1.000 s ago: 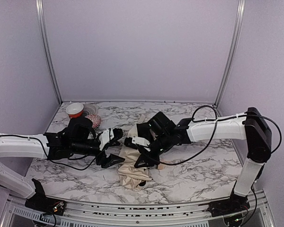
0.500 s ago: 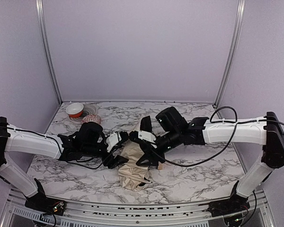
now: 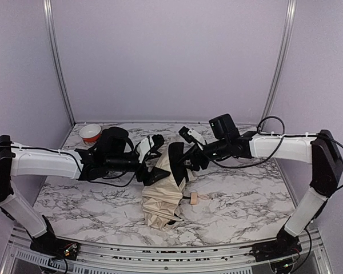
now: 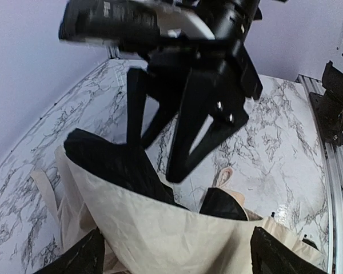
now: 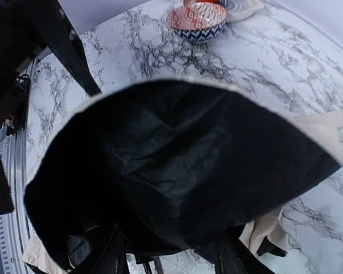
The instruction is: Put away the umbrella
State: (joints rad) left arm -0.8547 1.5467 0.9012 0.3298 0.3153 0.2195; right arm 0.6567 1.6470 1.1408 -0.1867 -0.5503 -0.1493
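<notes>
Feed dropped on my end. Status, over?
Left gripper open, straddling the umbrella. Right gripper closing on its raised canopy. Bowl well clear.

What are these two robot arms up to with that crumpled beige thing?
They are handling a collapsed umbrella in the middle of the table. One fold of its cream canopy, black underneath, stands raised between them. The left fingers are spread wide around it; the right fingers meet it from the other side, grip unclear. Its wooden handle rests on the marble.
</notes>
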